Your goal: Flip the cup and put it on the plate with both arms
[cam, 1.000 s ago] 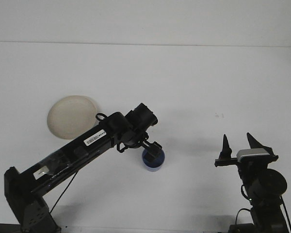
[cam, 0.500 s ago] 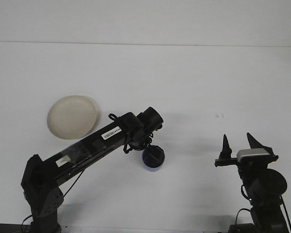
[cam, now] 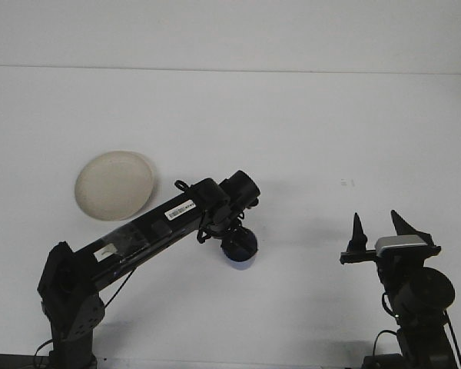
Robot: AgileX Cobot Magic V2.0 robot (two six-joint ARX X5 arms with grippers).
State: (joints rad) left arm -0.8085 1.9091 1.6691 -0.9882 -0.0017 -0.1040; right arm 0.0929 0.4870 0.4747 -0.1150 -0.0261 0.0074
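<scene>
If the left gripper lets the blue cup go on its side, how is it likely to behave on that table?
The blue cup looks round and small, so on the smooth white table it would probably roll. It seems rigid, likely light plastic, and unlikely to deform. The left gripper hides its top, so its exact tilt is unclear.

We see a dark blue cup [cam: 239, 247] on the plain white desk [cam: 307, 131]; the plate [cam: 114, 184] is cream; both arms are black, the left arm [cam: 150, 231] with white labels, the right pincer [cam: 380, 231] with a grey block.
</scene>
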